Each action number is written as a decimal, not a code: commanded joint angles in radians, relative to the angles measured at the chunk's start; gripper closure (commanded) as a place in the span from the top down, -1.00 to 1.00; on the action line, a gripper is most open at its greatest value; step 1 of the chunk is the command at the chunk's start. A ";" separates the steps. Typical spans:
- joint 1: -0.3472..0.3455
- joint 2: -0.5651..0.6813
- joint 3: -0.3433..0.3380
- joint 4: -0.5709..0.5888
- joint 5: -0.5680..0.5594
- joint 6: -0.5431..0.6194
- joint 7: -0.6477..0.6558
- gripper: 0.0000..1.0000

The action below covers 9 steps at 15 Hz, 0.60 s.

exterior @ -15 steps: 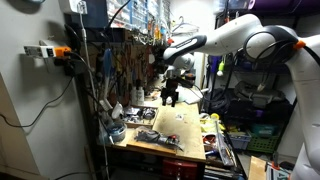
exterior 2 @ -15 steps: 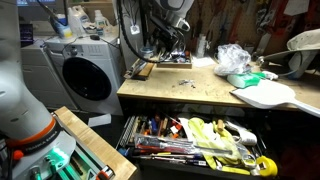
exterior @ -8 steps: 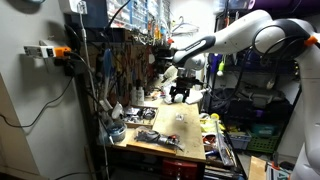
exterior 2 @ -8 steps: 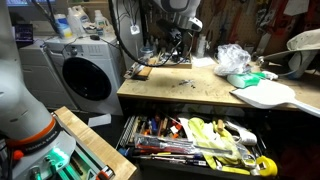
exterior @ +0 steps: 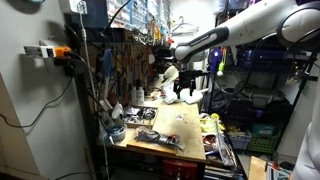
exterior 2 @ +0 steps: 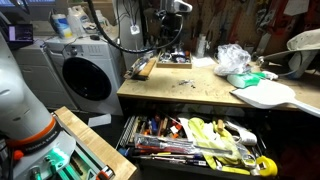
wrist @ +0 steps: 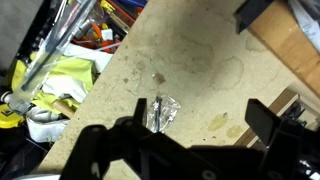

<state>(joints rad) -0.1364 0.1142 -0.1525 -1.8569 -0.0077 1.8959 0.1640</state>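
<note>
Swung the gripper [exterior: 185, 90] right and a bit up in the frame, jaws wide apart and empty, over the shiny scrap [wrist: 160, 113] on the table [wrist: 200, 50].

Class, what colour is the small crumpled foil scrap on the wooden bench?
Shiny silver; the crumpled foil scrap shows best in the wrist view.

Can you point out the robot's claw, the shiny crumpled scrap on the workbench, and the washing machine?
gripper [exterior: 186, 96], in an exterior view, midway between its fingertips
shiny crumpled scrap [wrist: 160, 113], wrist view, its middle
washing machine [exterior 2: 88, 80], in an exterior view, its round door
</note>
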 commanded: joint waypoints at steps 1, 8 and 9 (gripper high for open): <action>0.049 -0.134 0.037 -0.072 -0.111 -0.094 0.054 1.00; 0.052 -0.181 0.068 -0.028 -0.120 -0.183 0.031 1.00; 0.052 -0.178 0.068 -0.027 -0.120 -0.183 0.031 1.00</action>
<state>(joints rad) -0.0819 -0.0646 -0.0869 -1.8868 -0.1284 1.7165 0.1963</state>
